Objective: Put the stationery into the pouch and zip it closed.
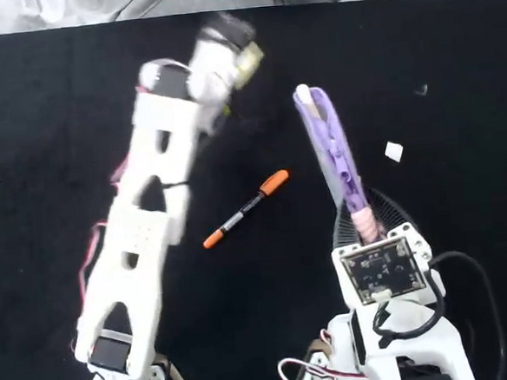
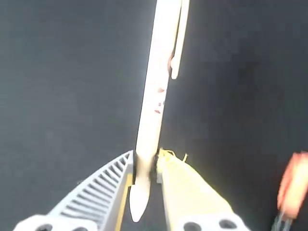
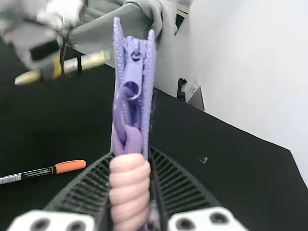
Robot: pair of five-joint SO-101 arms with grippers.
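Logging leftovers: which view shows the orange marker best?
High view: the orange marker lies whole, cap to tip. The right wrist view cuts off its barrel; the left wrist view has a blurred orange bit at the edge.

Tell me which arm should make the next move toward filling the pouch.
Left. The left gripper is shut on a pen near the top of the pouch; the right gripper is busy holding it upright.

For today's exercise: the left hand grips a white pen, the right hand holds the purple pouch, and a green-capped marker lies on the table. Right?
The marker is orange-capped, not green-capped, as the high view shows. The left hand does grip the white pen; the right hand holds the purple pouch.
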